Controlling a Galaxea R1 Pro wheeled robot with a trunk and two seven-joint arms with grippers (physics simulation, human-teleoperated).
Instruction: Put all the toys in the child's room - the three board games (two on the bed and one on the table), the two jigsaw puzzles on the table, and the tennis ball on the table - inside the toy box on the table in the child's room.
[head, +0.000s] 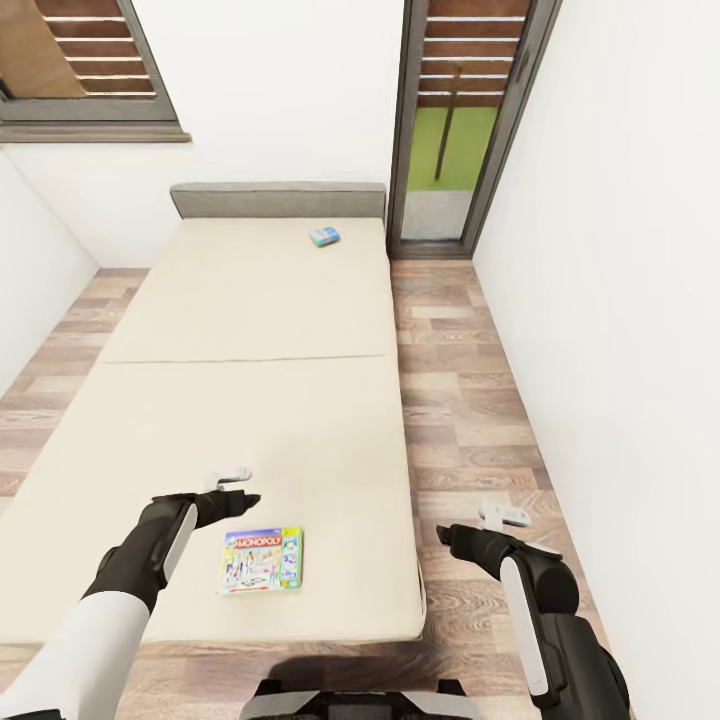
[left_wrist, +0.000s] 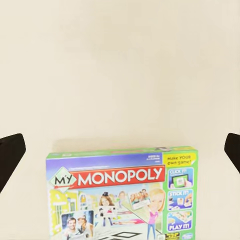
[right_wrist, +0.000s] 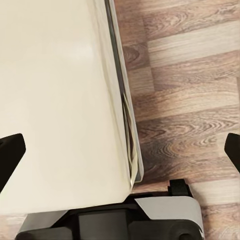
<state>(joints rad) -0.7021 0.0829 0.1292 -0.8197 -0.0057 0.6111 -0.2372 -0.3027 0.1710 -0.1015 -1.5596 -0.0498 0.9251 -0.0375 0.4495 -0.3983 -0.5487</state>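
The left wrist view reads the near board game's (left_wrist: 122, 195) cover, "My Monopoly" on a green-edged box, lying flat on the beige mattress. The head view adds a second, blue board game (head: 324, 237) far up the bed (head: 250, 330), close to the grey headboard (head: 278, 200). The right wrist view takes in the bed's edge, plank floor (right_wrist: 190, 100) and the robot's base (right_wrist: 150, 220). The left hand (head: 232, 478) reaches over the mattress just beyond the Monopoly box, open and empty. The right hand (head: 505, 516) hangs over the floor beside the bed, open and empty.
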